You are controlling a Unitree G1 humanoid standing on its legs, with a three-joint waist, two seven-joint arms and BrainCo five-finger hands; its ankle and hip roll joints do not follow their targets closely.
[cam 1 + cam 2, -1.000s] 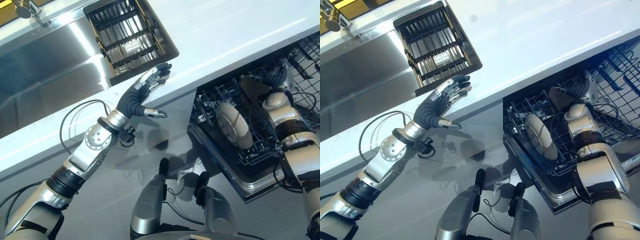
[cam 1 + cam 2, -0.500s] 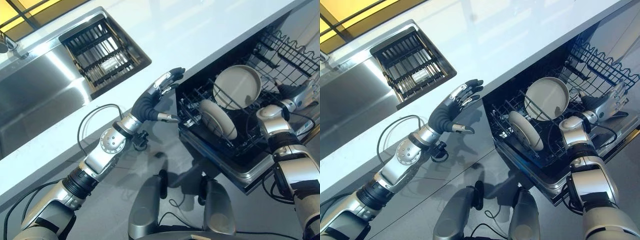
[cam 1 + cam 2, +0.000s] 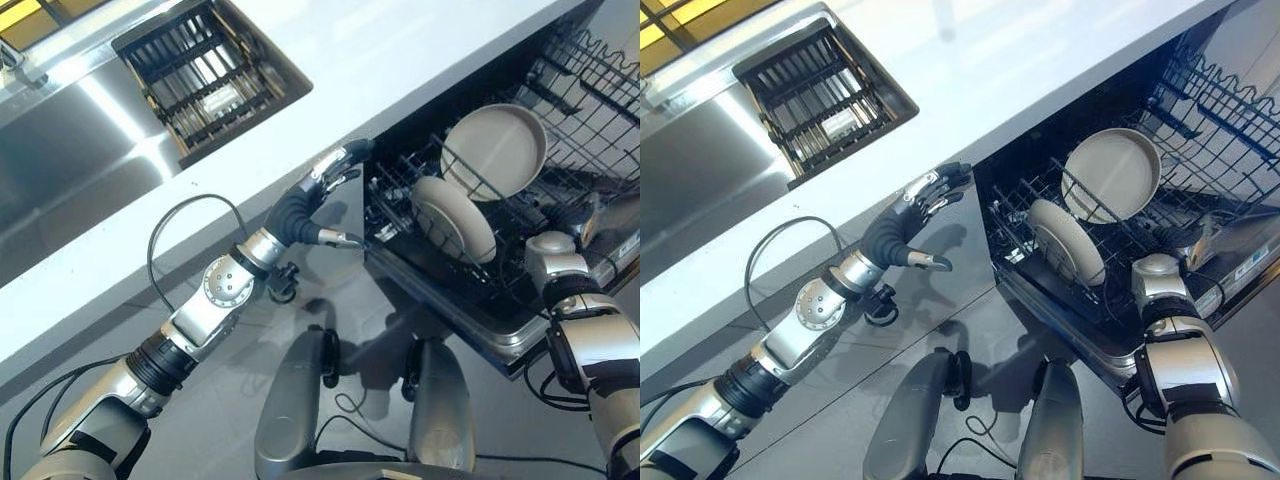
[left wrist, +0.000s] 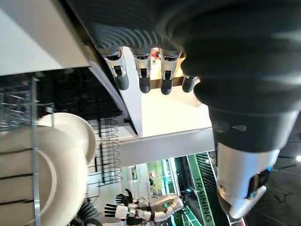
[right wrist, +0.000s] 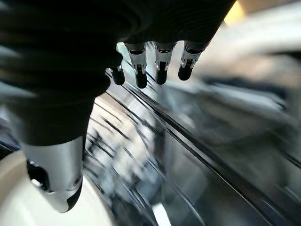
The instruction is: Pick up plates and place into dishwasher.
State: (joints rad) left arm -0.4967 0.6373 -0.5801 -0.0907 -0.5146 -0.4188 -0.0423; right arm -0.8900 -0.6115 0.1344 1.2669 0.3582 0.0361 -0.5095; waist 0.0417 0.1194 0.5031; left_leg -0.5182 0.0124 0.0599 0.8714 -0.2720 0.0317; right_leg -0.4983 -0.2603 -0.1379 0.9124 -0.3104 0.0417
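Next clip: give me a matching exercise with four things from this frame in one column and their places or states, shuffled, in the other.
Things:
1. left hand
2. plates
3. dark drain basket
4. right hand

Places or states:
A. set in the steel sink
B. open, by the white counter edge
C. standing on edge in the dishwasher rack
D. open, low inside the rack

Pairs: 1-B, 2-C, 3-A, 4-D

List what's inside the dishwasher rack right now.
Two beige plates stand in the dishwasher rack: front plate and rear plate. The right hand reaches in beside them. The rack's far side is in view.
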